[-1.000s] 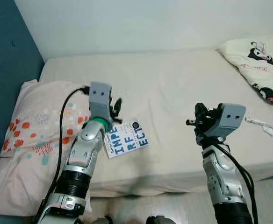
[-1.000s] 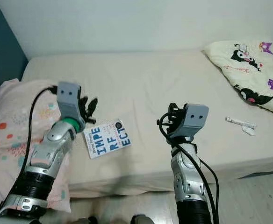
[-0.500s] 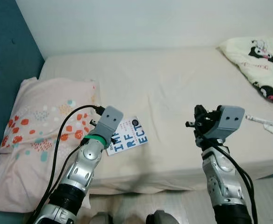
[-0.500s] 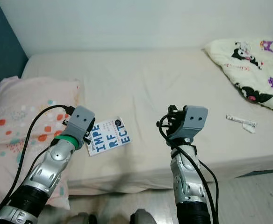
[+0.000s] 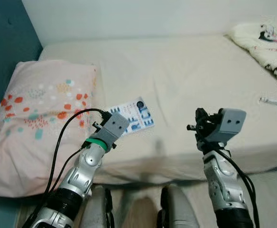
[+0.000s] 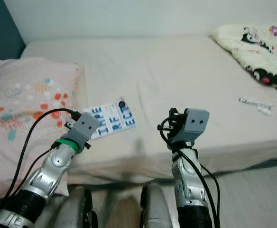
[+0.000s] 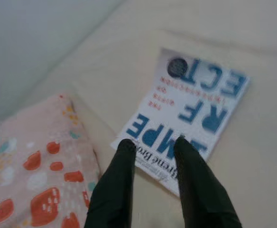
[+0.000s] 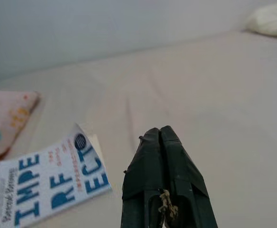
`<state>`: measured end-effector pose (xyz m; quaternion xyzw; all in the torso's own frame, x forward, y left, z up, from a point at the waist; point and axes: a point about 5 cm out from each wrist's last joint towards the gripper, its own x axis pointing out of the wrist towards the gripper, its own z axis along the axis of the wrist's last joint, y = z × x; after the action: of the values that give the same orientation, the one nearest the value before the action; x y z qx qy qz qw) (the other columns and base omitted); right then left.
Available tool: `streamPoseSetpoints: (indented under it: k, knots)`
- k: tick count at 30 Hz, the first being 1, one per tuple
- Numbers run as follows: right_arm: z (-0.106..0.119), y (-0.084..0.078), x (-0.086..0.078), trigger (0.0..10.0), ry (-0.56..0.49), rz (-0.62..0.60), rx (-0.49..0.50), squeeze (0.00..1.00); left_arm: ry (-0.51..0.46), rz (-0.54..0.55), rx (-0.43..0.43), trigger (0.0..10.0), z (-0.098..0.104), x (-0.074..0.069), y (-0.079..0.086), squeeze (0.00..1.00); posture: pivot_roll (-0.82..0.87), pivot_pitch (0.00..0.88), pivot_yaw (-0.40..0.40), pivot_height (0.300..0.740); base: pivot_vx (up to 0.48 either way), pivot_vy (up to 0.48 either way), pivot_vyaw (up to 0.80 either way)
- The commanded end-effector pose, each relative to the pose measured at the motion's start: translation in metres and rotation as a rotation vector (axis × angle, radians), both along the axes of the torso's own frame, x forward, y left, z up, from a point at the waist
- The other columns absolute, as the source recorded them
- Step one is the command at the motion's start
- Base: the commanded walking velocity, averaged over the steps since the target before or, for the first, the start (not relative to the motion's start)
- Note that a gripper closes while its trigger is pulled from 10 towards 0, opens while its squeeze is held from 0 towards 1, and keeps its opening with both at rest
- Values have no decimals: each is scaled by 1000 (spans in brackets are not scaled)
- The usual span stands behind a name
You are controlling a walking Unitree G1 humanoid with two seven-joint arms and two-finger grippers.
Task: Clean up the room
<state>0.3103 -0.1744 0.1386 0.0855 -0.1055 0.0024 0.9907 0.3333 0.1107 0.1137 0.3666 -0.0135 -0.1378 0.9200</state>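
Note:
A white book with big blue letters (image 5: 133, 117) lies flat on the cream bed (image 5: 186, 80), just beside a pink dotted pillow (image 5: 39, 104). My left gripper (image 7: 153, 143) hovers over the book's near edge, close to the bed's front edge. It is open, with nothing between its black fingers (image 7: 124, 161). My right gripper (image 8: 158, 134) is shut and empty, held up over the bed's front edge to the right of the book. A small white tube-like item (image 6: 255, 103) lies far right on the bed.
A cream blanket with cartoon figures (image 5: 266, 38) is bunched at the bed's far right corner. A blue padded headboard (image 5: 5, 38) stands at the left, a white wall behind. Pale floor (image 6: 252, 194) shows at the lower right. My own legs (image 5: 176, 213) show below the bed edge.
The whole view has shifted, so the camera moved. My left arm came down from above the pillow's edge to the book's near edge. The right arm came down too.

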Motion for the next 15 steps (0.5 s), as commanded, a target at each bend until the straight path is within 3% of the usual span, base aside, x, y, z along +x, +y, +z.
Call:
streamPoseSetpoints:
  k: [1, 5, 7, 8, 9, 10, 15]
  knots:
    - [-3, -1, -1, 10000, 10, -8, 9, 0, -52, -34, 119, 10000, 2, 2, -4, 0, -64, 103, 62, 594, 0, 0, 0]
    - [-5, 0, -1, 10000, 17, -6, 31, 0, -84, -100, 251, 10000, -3, 3, -12, 0, -54, 122, 62, 594, 0, 0, 0]
    - [-5, 1, -2, 10000, 18, -5, 31, 0, -90, -113, 275, 10000, -4, 4, -14, 0, -51, 134, 63, 594, 0, 0, 0]
    - [-6, 2, -2, 10000, 20, -2, 31, 0, -111, -125, 310, 10000, -4, 5, -17, 196, -51, 143, 62, 594, 0, 0, 0]
    - [-6, 2, -2, 10000, 20, -2, 31, 0, -111, -125, 310, 10000, -4, 5, -17, 196, -51, 143, 62, 594, 0, 0, 0]
    - [-6, 3, -3, 10000, 22, -1, 32, 0, -116, -140, 334, 10000, -5, 7, -20, 1000, -50, 145, 62, 594, 0, 0, 0]
    - [-10, 2, -7, 10000, 37, 0, 31, 0, -82, -133, 428, 10000, -21, 12, -23, 1000, -49, 171, 60, 594, 0, 0, 0]
